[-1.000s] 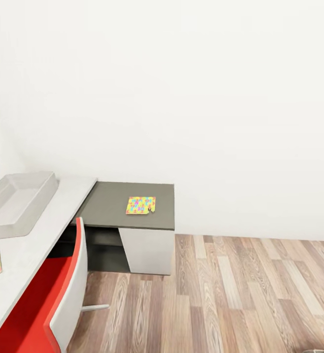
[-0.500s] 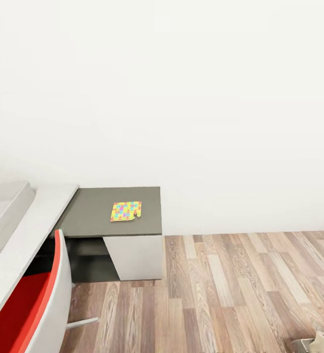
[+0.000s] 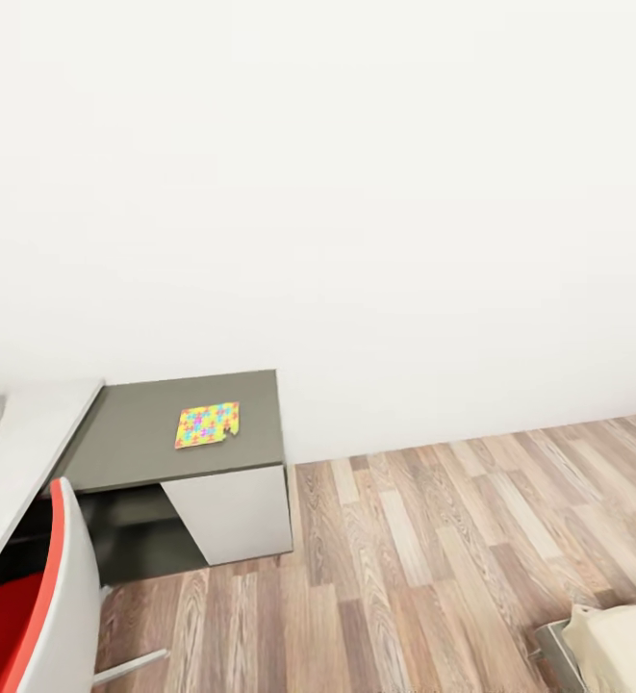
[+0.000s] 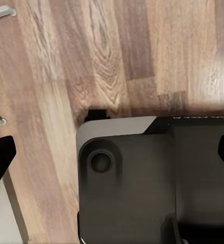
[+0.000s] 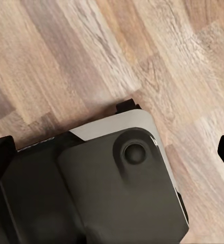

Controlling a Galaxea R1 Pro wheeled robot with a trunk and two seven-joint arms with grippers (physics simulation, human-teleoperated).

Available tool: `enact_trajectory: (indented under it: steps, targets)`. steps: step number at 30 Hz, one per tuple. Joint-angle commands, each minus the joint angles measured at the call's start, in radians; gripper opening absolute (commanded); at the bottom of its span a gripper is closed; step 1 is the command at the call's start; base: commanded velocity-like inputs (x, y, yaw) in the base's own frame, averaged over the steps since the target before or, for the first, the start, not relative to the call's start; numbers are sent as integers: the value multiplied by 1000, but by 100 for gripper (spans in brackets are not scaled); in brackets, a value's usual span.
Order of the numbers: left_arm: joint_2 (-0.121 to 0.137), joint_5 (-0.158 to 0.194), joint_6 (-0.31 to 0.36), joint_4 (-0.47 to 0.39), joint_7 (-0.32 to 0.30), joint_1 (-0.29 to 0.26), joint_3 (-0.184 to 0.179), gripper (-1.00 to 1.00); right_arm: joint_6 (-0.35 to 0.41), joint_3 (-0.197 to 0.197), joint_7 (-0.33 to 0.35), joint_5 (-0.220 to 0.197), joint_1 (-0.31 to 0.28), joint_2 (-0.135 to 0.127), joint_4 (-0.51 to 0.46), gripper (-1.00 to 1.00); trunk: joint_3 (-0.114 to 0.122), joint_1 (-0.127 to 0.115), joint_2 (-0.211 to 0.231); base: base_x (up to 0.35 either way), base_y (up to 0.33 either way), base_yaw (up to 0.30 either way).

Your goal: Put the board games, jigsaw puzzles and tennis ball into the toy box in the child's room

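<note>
In the left wrist view, the left gripper point(image 4: 112, 157) is seen with its two dark fingertips point(image 4: 0, 160) spread wide at the picture's edges and nothing between them; the robot's own dark base point(image 4: 142, 178) and the wood-plank floor point(image 4: 91, 51) are looked down upon. The right gripper point(image 5: 112, 152) is likewise seen in the right wrist view, with jaws parted and empty above the base and floor. Farther out, in the head view, one jigsaw puzzle point(image 3: 207, 424) is found lying flat on the dark grey section of the table point(image 3: 125, 452), near the wall, well apart from both grippers. A pale grey section of the table adjoins it, a red and white chair point(image 3: 38, 597) is drawn up before the table, and a corner of the bed point(image 3: 611, 650) is glimpsed at the lower right of that view. The board games, the ball and the toy box cannot be made out here. The puzzle is judged to be thin, light and fairly stiff, though its interlocked pieces might be flexed or parted under a hard pinch. Lying flush on the top, it offers little to grasp; it would best be slid toward the table's edge and taken by an overhanging side, gently, with the fingers closed across its thickness.
</note>
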Motion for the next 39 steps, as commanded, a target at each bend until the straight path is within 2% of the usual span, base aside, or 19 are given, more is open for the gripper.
enact_trajectory:
  steps: [1, 15, 27, 39]
  targets:
    - [0, -1, 6, -3, 1, 0, -1, 100, -3, -3, -1, -2, -1, 0, 1, 100, -1, 1, -2, 1, 0, -280]
    - [0, 0, 6, -3, 1, 0, -1, 100, -3, -3, -1, -2, -1, 0, 1, 100, 4, 1, -2, 49, 0, -280]
    - [0, -2, 5, -3, 0, 0, -1, 100, -3, -2, -1, -2, -1, 0, 1, 100, 9, 1, -2, 185, 0, -280]
    - [-2, -2, -32, 21, -1, 0, -1, 100, -3, -2, -1, -2, -1, 0, 1, 100, 14, 1, -2, 214, 63, -280]
